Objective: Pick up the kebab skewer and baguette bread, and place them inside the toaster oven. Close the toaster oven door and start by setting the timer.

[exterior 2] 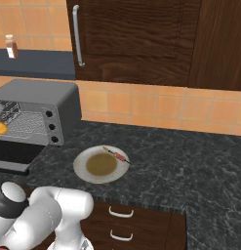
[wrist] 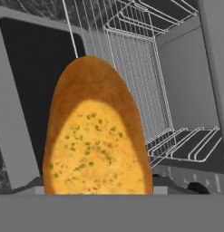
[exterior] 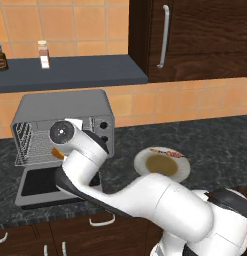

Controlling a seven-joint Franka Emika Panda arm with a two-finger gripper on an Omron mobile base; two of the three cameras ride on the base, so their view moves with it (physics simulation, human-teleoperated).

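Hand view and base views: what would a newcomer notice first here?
The baguette bread looms in the hand view, held in the claw before the wire racks of the toaster oven, whose door lies open. The kebab skewer lies on the plate on the counter.

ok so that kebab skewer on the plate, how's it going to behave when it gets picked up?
The kebab skewer looks thin and stiff, so probably light. Lying flat on the plate, it leaves little to grip. Its round stick may roll if nudged.

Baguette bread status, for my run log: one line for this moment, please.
golden-orange baguette bread: held in gripper at open grey toaster oven mouth | door: down | kebab skewer: on white plate
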